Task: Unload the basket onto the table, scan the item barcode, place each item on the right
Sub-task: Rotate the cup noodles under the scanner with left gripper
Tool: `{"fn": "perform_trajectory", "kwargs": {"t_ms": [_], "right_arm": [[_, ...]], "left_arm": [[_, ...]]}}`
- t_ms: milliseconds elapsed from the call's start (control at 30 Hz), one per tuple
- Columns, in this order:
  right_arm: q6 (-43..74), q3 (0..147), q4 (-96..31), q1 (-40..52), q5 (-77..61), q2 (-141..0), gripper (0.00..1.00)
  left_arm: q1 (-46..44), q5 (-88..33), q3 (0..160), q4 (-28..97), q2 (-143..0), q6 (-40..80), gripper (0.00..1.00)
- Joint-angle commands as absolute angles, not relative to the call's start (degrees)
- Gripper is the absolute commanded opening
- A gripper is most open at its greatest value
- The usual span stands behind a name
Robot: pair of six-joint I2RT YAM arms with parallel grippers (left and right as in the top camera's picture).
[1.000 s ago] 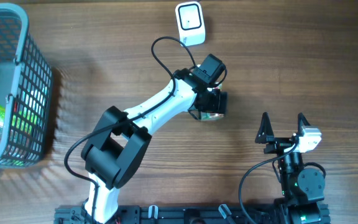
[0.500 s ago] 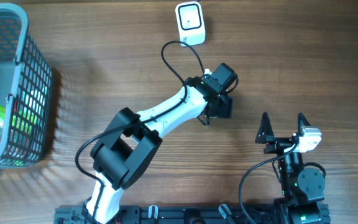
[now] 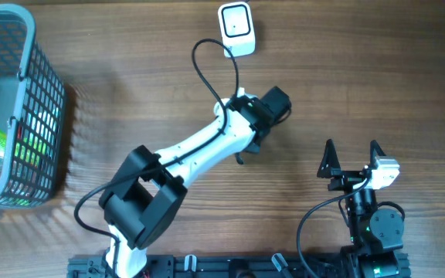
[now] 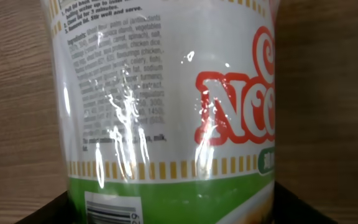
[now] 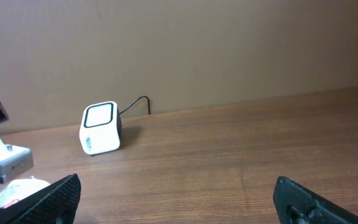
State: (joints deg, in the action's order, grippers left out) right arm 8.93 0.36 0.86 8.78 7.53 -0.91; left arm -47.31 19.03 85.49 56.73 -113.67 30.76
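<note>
The item is a cup of instant noodles (image 4: 166, 106), white and green with red lettering, and it fills the left wrist view. Part of its barcode (image 4: 114, 210) shows at the lower left. My left gripper (image 4: 179, 214) is partly closed around the cup, one dark finger at each lower corner. From above, the left gripper (image 3: 273, 103) hides the cup and sits below the white scanner (image 3: 236, 28). The scanner (image 5: 101, 127) also shows in the right wrist view. My right gripper (image 3: 351, 158) rests open at the near right and holds nothing (image 5: 179, 199).
A grey mesh basket (image 3: 41, 85) with several packaged goods stands at the far left. The left arm's black cable (image 3: 207, 58) loops over the table. A brown wall rises behind the scanner.
The left gripper has moved left over the table and turned its wrist. The cup, seen under it from above a second ago, is now hidden. The right arm is still.
</note>
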Motion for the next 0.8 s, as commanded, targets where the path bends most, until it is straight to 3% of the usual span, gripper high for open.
{"fn": "perform_trajectory", "kwargs": {"t_ms": [0, 100, 200, 533, 767], "right_arm": [[9.02, 0.3, 1.17, 8.54, 7.81, -0.64, 1.0], [9.02, 0.3, 1.17, 8.54, 7.81, -0.64, 1.0], [9.02, 0.3, 1.17, 8.54, 7.81, -0.64, 1.0], [9.02, 0.3, 1.17, 8.54, 7.81, -0.64, 1.0], [9.04, 0.3, 1.17, 8.54, 7.81, -0.64, 1.0]], "left_arm": [[-51.53, 20.01, 84.68, 56.88, -113.54, 30.94, 0.74], [-54.13, 19.53, 82.06, 56.36, -113.8, 31.66, 0.82], [-55.2, 16.03, 79.66, 54.39, -113.8, 32.42, 1.0], [-49.45, 19.53, 81.41, 50.04, -113.23, 36.18, 1.0], [-45.19, 6.96, 78.63, 43.83, -113.8, 42.96, 1.0]]}}
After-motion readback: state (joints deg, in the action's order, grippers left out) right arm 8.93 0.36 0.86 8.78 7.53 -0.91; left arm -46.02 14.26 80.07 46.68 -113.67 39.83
